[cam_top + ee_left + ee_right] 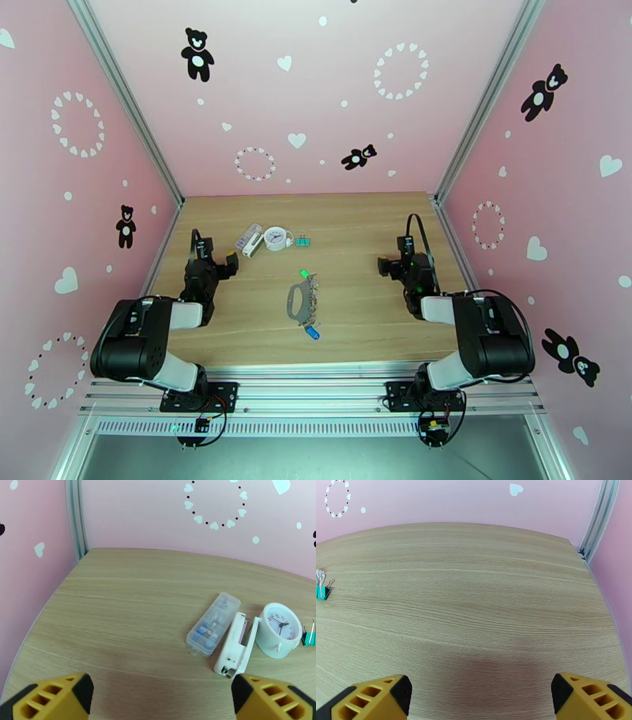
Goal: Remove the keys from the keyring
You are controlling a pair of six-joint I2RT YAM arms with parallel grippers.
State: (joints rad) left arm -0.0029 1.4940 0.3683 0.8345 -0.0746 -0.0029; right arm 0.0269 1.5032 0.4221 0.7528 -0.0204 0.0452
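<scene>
The keyring (299,304), a grey oval strap loop with a short metal chain, lies on the wooden table (355,229) near the middle, toward the front. A green-headed key (303,275) sits at its far end and a blue-headed key (312,332) at its near end. My left gripper (231,264) hovers open at the table's left side, well left of the keyring, with nothing between its yellow fingers (51,699). On the right side my right gripper (385,267) is open too, its fingers (371,699) wide over bare wood.
At the back, left of centre, stand a clear plastic case (213,623), a white stapler (236,645), a round white clock (279,630) and a teal binder clip (301,238). Pink walls enclose the table on three sides.
</scene>
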